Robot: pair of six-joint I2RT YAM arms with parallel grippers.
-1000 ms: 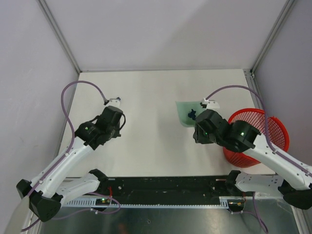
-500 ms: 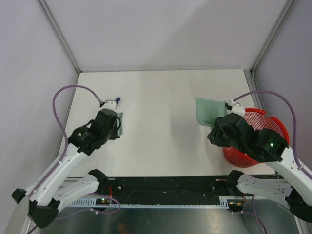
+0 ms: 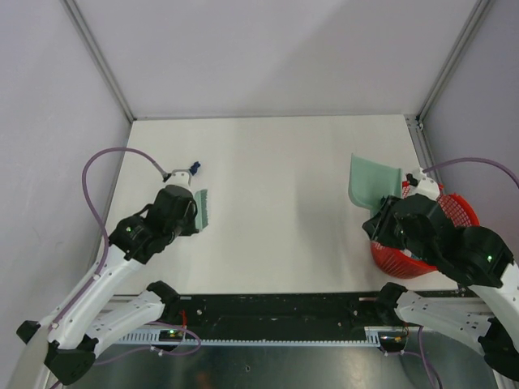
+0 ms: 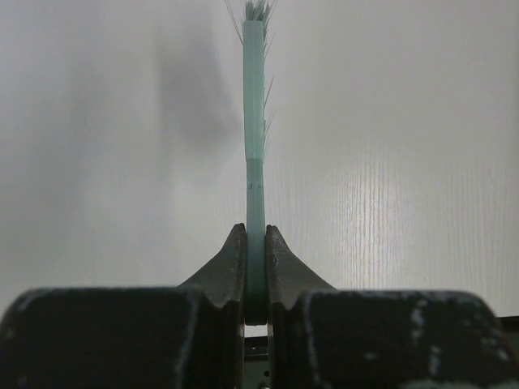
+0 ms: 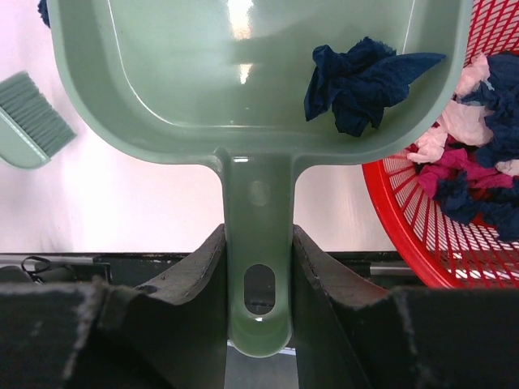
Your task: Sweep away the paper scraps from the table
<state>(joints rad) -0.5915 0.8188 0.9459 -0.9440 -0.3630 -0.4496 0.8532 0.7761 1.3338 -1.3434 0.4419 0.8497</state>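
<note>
My right gripper (image 3: pixel 383 215) (image 5: pixel 259 251) is shut on the handle of the pale green dustpan (image 3: pixel 370 185) (image 5: pixel 243 73) and holds it raised beside the red basket. A crumpled dark blue paper scrap (image 5: pixel 361 77) lies in the pan's right corner, over the basket rim. My left gripper (image 3: pixel 188 212) (image 4: pixel 255 243) is shut on the pale green brush (image 3: pixel 201 209) (image 4: pixel 255 121), held edge-on over the white table (image 3: pixel 276 162) at the left. A small dark blue bit (image 3: pixel 195 169) (image 5: pixel 42 10) shows just beyond the left wrist.
The red mesh basket (image 3: pixel 458 212) (image 5: pixel 454 235) stands at the table's right edge and holds pink and dark blue crumpled paper. Grey walls and metal frame rails bound the table at the back and sides. The black base rail runs along the near edge.
My right arm has lifted the dustpan and carried it right, to the basket. My left arm has stayed nearly in place with the brush.
</note>
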